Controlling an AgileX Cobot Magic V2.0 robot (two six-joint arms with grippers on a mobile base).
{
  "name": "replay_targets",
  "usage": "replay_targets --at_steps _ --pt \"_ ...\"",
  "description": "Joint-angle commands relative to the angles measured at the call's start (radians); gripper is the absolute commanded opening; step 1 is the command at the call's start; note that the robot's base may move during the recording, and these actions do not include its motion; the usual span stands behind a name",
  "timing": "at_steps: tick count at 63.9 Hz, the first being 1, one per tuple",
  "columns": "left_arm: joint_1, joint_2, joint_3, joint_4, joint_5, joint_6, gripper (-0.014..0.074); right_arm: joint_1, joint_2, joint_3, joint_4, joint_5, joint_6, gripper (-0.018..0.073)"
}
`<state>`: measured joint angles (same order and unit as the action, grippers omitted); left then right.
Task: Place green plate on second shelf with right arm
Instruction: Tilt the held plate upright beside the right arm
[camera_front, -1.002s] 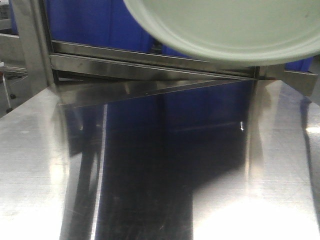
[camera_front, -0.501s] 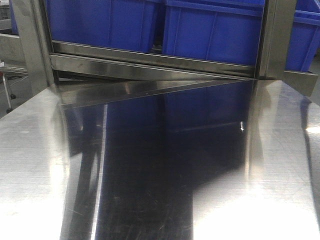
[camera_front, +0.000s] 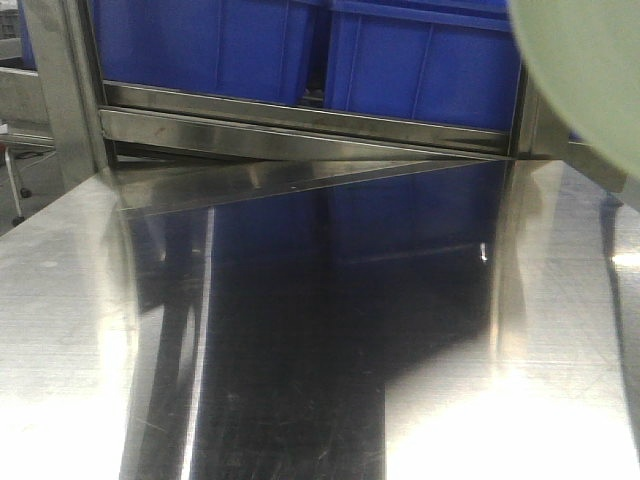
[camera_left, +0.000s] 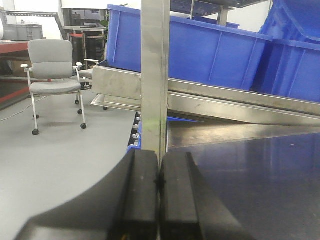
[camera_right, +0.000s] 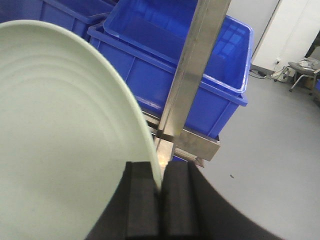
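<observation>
The pale green plate fills the left of the right wrist view, its rim pinched between my right gripper's black pads. Faint concentric rings show inside it. In the front view the plate shows as a large blurred green shape at the top right, in front of the shelf post. My left gripper is shut and empty, low over the left edge of the steel table, facing a shelf post.
Blue plastic bins sit on the steel shelf rail behind the shiny table. A steel upright stands just beyond the right gripper. An office chair stands on the grey floor at the left.
The plate was at the top of the front view a second ago, was out of view half a second ago, and now shows at the top right.
</observation>
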<state>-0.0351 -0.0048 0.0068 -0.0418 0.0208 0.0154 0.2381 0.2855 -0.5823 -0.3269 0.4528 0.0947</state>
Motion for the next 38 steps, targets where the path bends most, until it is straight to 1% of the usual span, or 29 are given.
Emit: replay_targets --at_steps 1,4,9,16,20,33,38 --pt "-0.005 -0.018 0.042 -0.006 -0.084 -0.001 0.013 -0.073 0.01 0.071 -0.009 -0.258 0.072 0.0055" --pt "-0.005 -0.018 0.042 -0.006 -0.084 -0.001 0.013 -0.116 -0.001 0.112 0.003 -0.308 0.115 0.0055" --pt "-0.005 -0.018 0.042 -0.006 -0.084 -0.001 0.013 -0.19 -0.03 0.179 0.031 -0.35 0.163 0.0055" --pt "-0.005 -0.018 0.042 -0.006 -0.084 -0.001 0.013 -0.262 -0.089 0.258 0.057 -0.358 0.178 0.0055" --pt "-0.005 -0.018 0.042 -0.006 -0.084 -0.001 0.013 -0.287 -0.121 0.308 0.073 -0.357 0.178 0.0055" --pt "-0.005 -0.018 0.042 -0.006 -0.084 -0.001 0.013 -0.296 -0.196 0.42 0.114 -0.381 0.178 0.0055" --pt "-0.005 -0.018 0.042 -0.006 -0.084 -0.001 0.013 -0.296 -0.198 0.435 0.127 -0.394 0.178 0.0055"
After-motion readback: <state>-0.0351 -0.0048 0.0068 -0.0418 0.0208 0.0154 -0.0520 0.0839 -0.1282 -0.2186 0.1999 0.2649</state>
